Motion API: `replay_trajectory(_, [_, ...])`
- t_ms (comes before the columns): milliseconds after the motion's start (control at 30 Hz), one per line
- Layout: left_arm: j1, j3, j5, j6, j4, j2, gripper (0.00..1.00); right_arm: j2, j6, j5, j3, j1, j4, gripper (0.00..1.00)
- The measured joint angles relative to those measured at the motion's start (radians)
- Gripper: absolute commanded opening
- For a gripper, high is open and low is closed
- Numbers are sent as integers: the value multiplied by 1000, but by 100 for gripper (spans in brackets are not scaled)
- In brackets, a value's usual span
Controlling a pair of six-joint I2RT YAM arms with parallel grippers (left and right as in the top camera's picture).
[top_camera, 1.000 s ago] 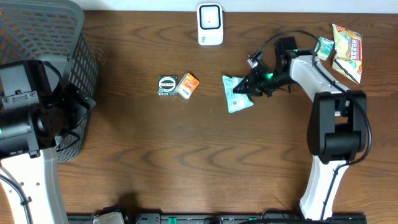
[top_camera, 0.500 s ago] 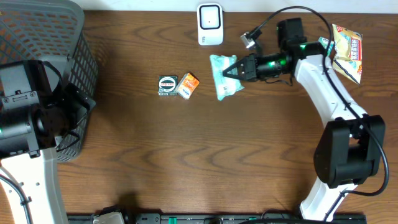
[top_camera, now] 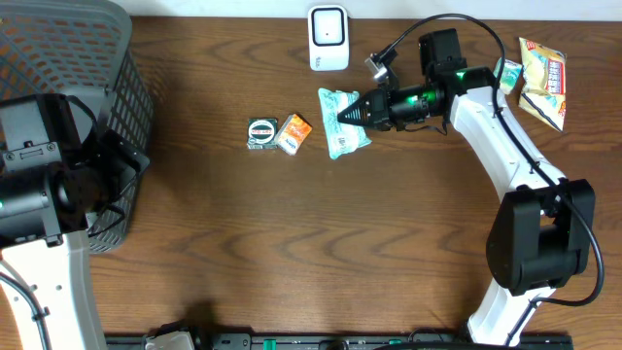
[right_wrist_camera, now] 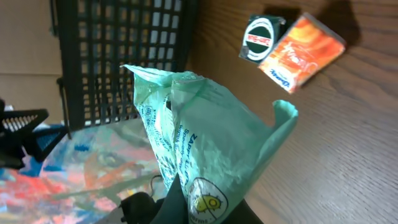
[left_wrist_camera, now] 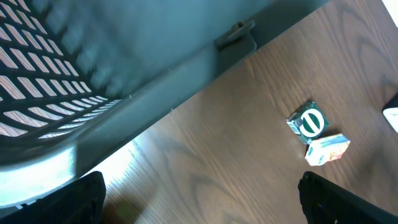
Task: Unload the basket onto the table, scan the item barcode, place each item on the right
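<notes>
While the scan is pending, step: right tool (top_camera: 352, 115) is clenching the green packet (top_camera: 342, 138), holding it near the worktop's far edge, beside the scanner (top_camera: 328, 37).
Next: probably calling for the barcode facing the scanner.
Left tool (left_wrist_camera: 199, 193): hanging released.
Counts: one scanner, one basket (top_camera: 126, 39), two small boxes (top_camera: 292, 133), seemingly two snack packets (top_camera: 542, 73).

Table (top_camera: 292, 243) — dark brown wood with a strong wavy grain, slightly glossy and unevenly lit. A pale strip (top_camera: 194, 8) runs along its far edge; wall or floor, cannot tell. A black rail (top_camera: 292, 341) with small fittings lines the near edge. Left wrist view: bright sheen (left_wrist_camera: 118, 165) on the wood. Right wrist view — beyond the table, a plain beige surface (right_wrist_camera: 25, 37) and a blurred patch of blue, orange and red (right_wrist_camera: 81, 177).
</notes>
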State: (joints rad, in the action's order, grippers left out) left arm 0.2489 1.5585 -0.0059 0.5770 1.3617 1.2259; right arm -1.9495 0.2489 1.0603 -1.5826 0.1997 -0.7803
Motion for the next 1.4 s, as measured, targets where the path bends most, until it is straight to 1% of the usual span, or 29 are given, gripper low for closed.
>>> replay_trajectory(200, [0, 0, 0, 0, 0, 0, 98, 0, 12, -98, 0, 2, 20, 1])
replay_trajectory(433, [0, 0, 0, 0, 0, 0, 97, 0, -30, -147, 0, 10, 179, 1])
replay_trajectory(533, [0, 0, 0, 0, 0, 0, 98, 0, -34, -164, 0, 10, 205, 1])
replay_trajectory(867, [0, 0, 0, 0, 0, 0, 98, 0, -45, -202, 12, 11, 206, 1])
replay_trajectory(1167, [0, 0, 0, 0, 0, 0, 98, 0, 53, -159, 21, 11, 149, 1])
replay_trajectory(1400, [0, 0, 0, 0, 0, 0, 98, 0, 72, -159, 21, 16, 141, 1])
